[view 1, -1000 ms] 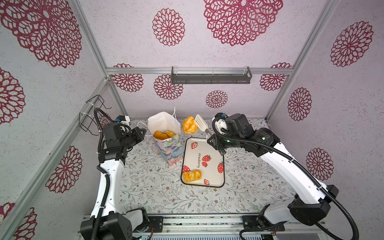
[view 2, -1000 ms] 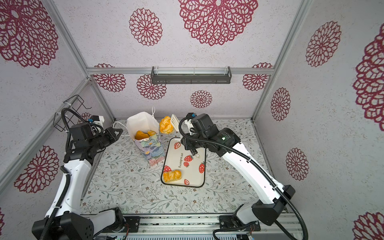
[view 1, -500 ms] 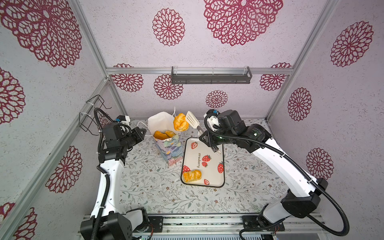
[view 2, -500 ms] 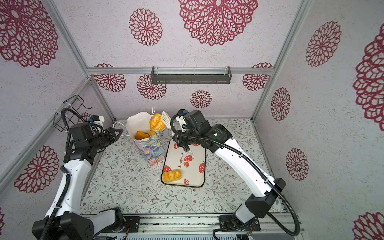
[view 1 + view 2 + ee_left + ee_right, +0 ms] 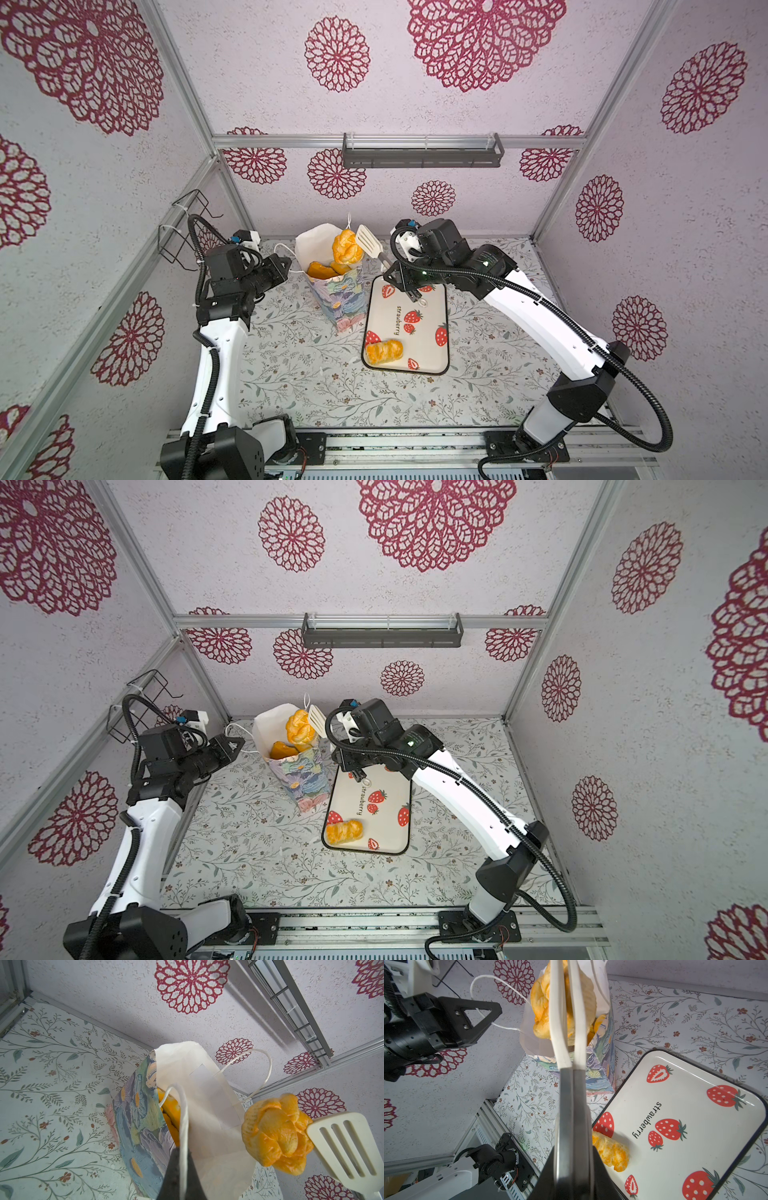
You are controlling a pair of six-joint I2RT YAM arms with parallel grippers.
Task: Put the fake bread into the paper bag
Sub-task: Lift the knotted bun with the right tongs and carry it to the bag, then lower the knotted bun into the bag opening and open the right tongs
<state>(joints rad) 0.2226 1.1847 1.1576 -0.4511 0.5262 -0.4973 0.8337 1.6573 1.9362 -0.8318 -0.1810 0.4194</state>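
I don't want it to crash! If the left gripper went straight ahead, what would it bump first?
Probably the paper bag; the left gripper, shut on its cord handle, points at it.

We record a table (image 5: 291,374) covered in a pale leaf-and-flower print. Two items rest directly on it: the paper bag (image 5: 340,299), standing upright toward the back, and a white strawberry-printed tray (image 5: 419,353) lying flat just beside it; contact between them cannot be confirmed
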